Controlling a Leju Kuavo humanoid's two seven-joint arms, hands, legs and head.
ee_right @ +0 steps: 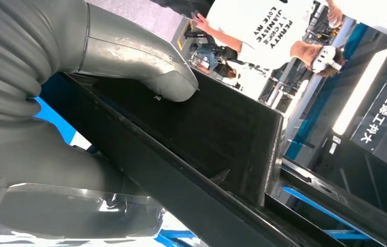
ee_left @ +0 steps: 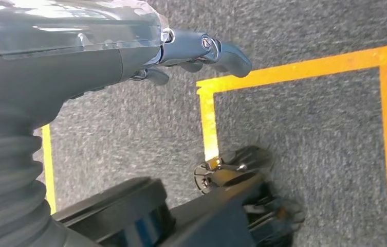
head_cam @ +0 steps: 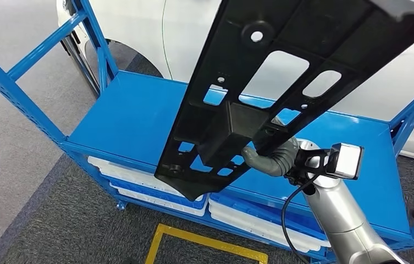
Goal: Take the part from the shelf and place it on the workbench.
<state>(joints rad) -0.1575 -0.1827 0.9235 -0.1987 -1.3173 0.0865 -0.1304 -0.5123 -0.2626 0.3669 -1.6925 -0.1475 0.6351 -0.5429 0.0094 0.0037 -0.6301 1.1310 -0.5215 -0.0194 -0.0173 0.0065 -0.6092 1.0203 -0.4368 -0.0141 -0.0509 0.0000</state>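
The right robot hand (head_cam: 273, 159) has the long black plastic panel (head_cam: 281, 71) clamped near its lower third, thumb pressed on the raised box section in the middle, fingers wrapped round the edge. The panel is up in the air, clear of the blue shelf (head_cam: 133, 118), slanting from low near the shelf's front edge up and away past the top of the head view. The left robot hand (ee_left: 201, 51) hangs down over the grey carpet by the yellow floor tape (ee_left: 294, 72), fingers loosely curled with nothing in them.

What worries me is the leverage. One hand holds a long, flat piece well off its middle, so most of its length and weight hang beyond the grip. I'd guess it could twist or slide in the fingers once the robot turns or walks, since smooth plastic gives little purchase.

The far end swings wide too. The shelf's blue uprights (head_cam: 12, 82) stand on both sides and a white car body (head_cam: 188, 33) sits just behind; a turn made too close could knock the panel against either and lever it out of the hand.

There are people (ee_right: 263, 31) standing nearby in the right wrist view, possibly within reach of that swinging end. The desk it's meant for isn't visible from here, so the carry may be long
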